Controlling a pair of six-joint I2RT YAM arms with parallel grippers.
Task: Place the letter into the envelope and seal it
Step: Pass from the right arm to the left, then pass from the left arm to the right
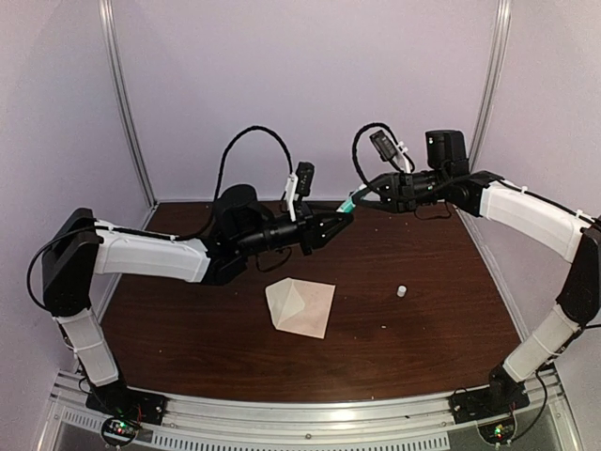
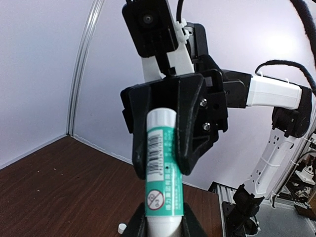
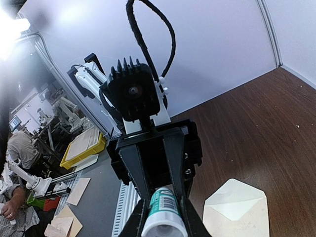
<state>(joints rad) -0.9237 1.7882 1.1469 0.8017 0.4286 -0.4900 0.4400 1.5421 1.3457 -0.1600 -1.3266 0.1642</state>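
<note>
Left gripper (image 1: 338,224) and right gripper (image 1: 360,198) both clamped the glue stick (image 2: 163,168). Below the fingers, the envelope (image 1: 300,305) lay flap-open, letter seemingly inside. Gluing and sealing remained.

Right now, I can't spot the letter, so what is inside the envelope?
The envelope lies flat on the table, flap open. Nothing sticks out of it; its paper covers whatever may be inside.
</note>
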